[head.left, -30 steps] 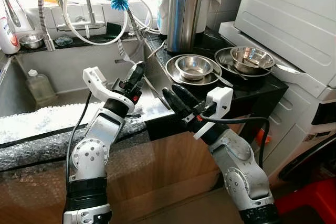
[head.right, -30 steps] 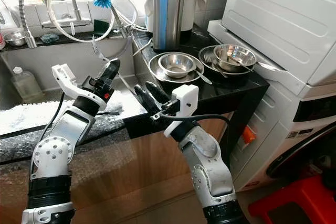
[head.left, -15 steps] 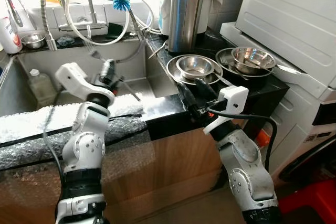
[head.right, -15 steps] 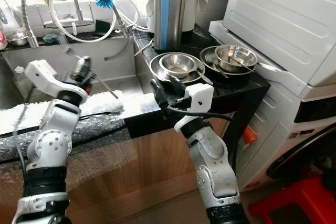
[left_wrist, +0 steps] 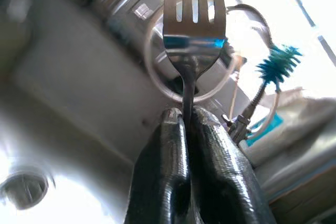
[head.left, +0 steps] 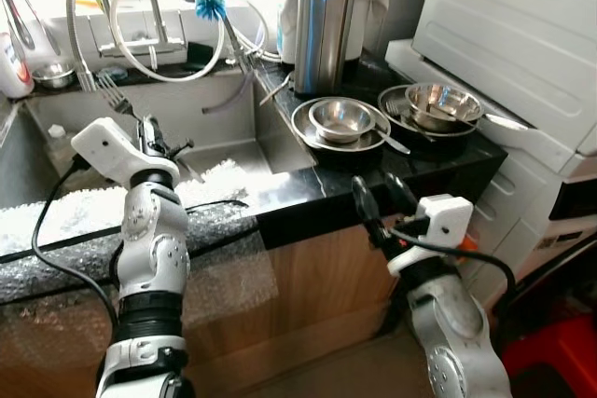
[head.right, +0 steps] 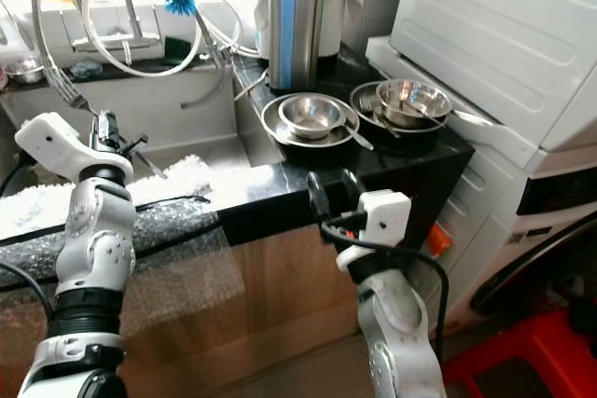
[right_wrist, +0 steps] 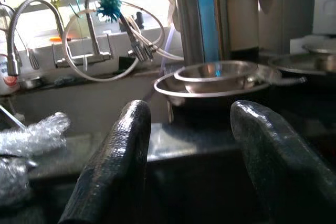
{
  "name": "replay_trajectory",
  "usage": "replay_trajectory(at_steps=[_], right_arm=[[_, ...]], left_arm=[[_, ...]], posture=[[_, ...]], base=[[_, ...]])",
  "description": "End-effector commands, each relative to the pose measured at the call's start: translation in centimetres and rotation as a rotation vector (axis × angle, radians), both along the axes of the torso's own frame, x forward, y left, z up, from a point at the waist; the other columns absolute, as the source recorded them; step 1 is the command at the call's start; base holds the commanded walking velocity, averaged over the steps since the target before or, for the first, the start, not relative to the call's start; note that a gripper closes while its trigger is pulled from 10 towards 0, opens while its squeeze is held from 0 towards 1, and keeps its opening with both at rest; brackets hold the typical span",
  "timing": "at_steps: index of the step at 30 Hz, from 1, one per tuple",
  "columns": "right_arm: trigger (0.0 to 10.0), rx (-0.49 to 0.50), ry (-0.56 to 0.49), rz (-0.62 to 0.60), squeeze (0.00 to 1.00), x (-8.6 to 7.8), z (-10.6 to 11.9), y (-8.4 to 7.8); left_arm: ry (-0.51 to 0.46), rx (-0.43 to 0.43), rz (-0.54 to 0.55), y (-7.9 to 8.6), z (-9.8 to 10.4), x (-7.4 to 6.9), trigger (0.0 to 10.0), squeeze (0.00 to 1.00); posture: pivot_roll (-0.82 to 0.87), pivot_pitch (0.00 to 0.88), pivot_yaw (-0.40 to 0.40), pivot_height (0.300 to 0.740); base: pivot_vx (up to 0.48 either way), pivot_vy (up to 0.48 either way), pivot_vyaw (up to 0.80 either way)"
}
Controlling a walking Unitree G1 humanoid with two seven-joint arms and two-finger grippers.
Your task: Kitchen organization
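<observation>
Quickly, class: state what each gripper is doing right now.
Left gripper: shut on a fork, tines up.
Right gripper: open, holding nothing.

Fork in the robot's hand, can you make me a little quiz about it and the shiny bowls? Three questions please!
1. True or false: the left gripper is shut on the fork.
2. Which way do the fork's prongs point: up or down?
3. Multiple choice: the small steel bowl by the knife block sits A) in a wider steel dish, B) in the sink, C) on the floor.

Key: 1 true. 2 up. 3 A. The right gripper is open, before the counter edge.
</observation>
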State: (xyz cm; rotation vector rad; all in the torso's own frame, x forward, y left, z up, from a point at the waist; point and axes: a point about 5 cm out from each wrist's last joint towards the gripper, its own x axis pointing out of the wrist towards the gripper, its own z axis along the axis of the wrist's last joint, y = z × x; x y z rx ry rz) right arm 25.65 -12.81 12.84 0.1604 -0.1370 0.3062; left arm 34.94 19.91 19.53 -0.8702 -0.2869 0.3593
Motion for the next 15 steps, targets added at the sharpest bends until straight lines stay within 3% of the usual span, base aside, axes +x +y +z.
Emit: replay_trajectory(at_steps=[1, 3, 6, 15], right_arm=[[10.0, 0.029, -0.026, -0.019, 0.00, -0.3, 0.6, -0.4], [10.0, 0.050, -0.010, -0.023, 0.00, -0.5, 0.3, -0.5], [10.0, 0.065, 0.006, -0.037, 0.00, -0.6, -0.2, -0.7], [10.0, 0.088, 0.020, -0.049, 0.00, -0.6, -0.5, -0.9]], left_arm=[[-0.008, -0.234, -0.059, -0.4, -0.2, 0.6, 10.0, 0.00], [-0.030, -0.339, -0.084, -0.5, -0.1, 0.8, 10.0, 0.00], [-0.045, -0.362, -0.067, -0.1, 0.2, 0.9, 10.0, 0.00], [-0.070, -0.305, -0.030, 0.7, 1.0, 0.8, 10.0, 0.00]], posture=[[-0.14, 0.000, -0.011, 0.740], [-0.13, 0.000, -0.010, 0.740], [-0.13, 0.000, -0.009, 0.740], [-0.13, 0.000, -0.008, 0.740]], base=[[0.000, 0.000, 0.00], [0.000, 0.000, 0.00], [0.000, 0.000, 0.00], [0.000, 0.000, 0.00]])
